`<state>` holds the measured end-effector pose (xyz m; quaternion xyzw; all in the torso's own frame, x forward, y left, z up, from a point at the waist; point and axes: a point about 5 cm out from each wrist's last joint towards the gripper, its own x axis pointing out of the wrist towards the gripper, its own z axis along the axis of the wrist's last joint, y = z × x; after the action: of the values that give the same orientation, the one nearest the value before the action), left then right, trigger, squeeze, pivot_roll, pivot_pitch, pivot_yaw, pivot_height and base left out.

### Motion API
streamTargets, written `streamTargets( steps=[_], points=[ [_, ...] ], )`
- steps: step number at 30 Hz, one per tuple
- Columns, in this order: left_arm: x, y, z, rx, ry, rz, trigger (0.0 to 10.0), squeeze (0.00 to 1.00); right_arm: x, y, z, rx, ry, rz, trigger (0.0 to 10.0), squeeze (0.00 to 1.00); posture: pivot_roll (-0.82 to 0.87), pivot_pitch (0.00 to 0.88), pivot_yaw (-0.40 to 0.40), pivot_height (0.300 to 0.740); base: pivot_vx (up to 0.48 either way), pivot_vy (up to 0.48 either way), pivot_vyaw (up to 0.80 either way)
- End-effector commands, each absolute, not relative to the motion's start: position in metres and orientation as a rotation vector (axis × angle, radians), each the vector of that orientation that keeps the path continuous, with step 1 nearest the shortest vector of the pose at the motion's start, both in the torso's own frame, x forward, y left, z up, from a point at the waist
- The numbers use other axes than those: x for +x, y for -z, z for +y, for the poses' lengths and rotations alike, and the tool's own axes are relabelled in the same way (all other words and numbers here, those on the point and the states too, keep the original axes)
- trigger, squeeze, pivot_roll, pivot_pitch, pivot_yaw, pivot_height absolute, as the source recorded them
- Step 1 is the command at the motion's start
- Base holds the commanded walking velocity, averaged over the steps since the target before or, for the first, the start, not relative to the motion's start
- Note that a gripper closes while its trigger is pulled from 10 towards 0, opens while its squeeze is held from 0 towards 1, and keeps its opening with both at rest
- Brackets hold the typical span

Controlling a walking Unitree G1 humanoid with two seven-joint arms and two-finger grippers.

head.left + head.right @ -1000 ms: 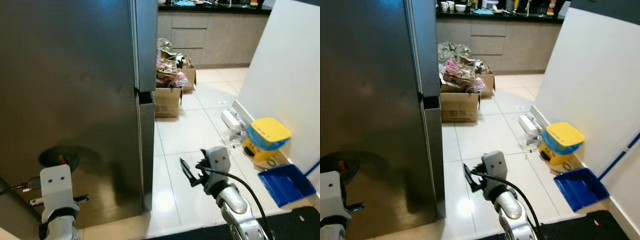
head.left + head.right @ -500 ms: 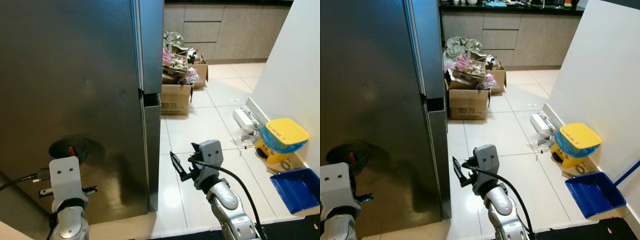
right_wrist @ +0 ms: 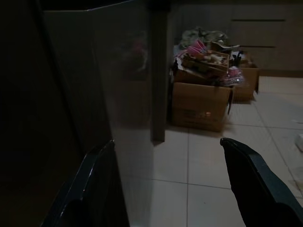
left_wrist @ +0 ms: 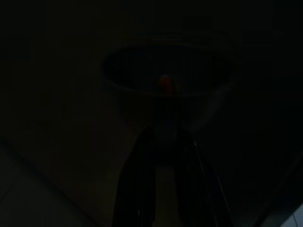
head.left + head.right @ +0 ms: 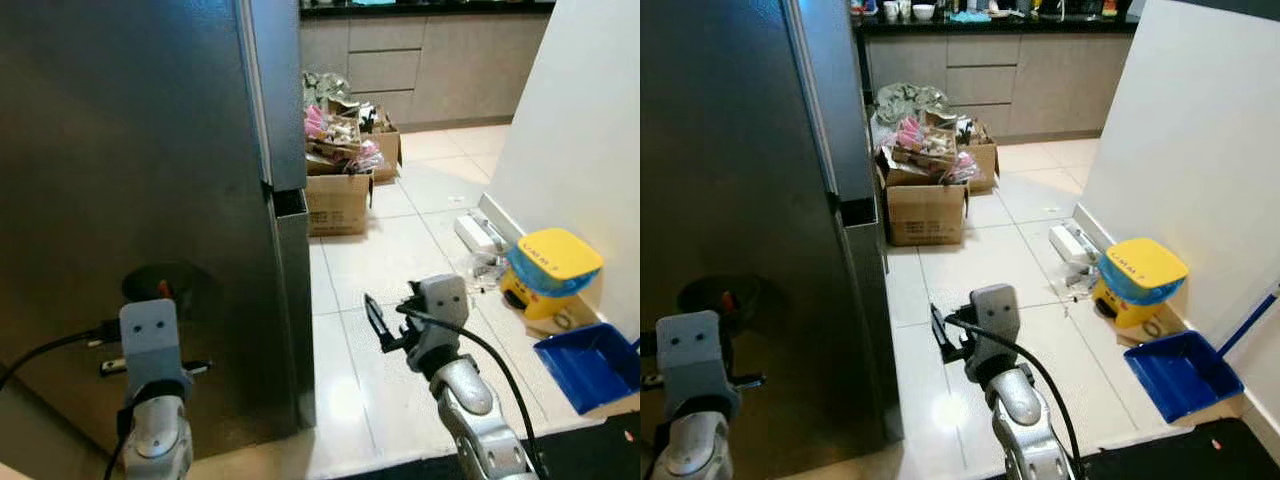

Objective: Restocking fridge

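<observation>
- The fridge is seen with its doors shut; its steel front stands just ahead of the left claw and to the left of the right claw.
- The right claw is held raised over the tiled floor, beside the fridge's front corner; in the right wrist view its 2 black fingers are spread wide, with nothing between them.
- The left claw is pointed at the fridge front. Its wrist view is very dark: 2 fingers close together can be made out, holding a dark bowl with something red in it.
- The step in hand is judged to be opening a door, since nothing can be stocked while the fridge is shut.
- To do it well, the right claw should be brought to the door edge at the notch between upper and lower doors, ahead of it and higher, and the fingers hooked behind the edge before any pull is made.
- The pull is best made along the door's swing, with the body kept clear of its path.
- The eye views show a yellow bin, a blue dustpan and cardboard boxes, which lie beyond the right claw; the dustpan and bin are absent from the wrist views.
- The right wrist view gives the finger spread plainly, which the eye views leave hard to read.
</observation>
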<state>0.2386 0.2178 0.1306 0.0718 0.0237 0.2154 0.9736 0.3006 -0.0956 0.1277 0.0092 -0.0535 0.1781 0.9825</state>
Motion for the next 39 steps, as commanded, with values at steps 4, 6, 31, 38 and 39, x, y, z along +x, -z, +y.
streamTargets(
  steps=[4,6,31,38,39],
  points=[
    [0.24,-0.129,0.224,0.157,-0.46,0.056,10.0,0.0,0.3,-0.127,-0.09,0.022,-0.371,-0.098,10.0,0.0,-0.08,0.095,-0.005,0.74,0.0,0.419,0.0],
    [0.24,-0.129,0.224,0.157,-0.46,0.056,10.0,0.0,0.3,-0.127,-0.09,0.022,-0.37,-0.097,10.0,0.0,-0.08,0.095,-0.005,0.74,0.0,0.356,0.0],
    [0.243,-0.129,0.219,0.165,-0.436,0.055,10.0,0.0,0.335,-0.148,-0.132,-0.028,-0.13,-0.148,10.0,0.0,-0.07,0.096,0.005,0.74,0.0,0.013,0.0],
    [0.244,-0.129,0.218,0.166,-0.427,0.057,10.0,0.0,0.349,-0.16,-0.136,0.0,-0.137,-0.172,0.0,0.0,-0.07,0.094,0.013,0.74,0.0,0.0,0.0],
    [0.244,-0.129,0.218,0.166,-0.427,0.058,10.0,0.0,0.35,-0.161,-0.133,-0.002,-0.152,-0.181,0.0,0.0,-0.07,0.091,0.013,0.74,0.0,0.0,0.0]
  ],
)
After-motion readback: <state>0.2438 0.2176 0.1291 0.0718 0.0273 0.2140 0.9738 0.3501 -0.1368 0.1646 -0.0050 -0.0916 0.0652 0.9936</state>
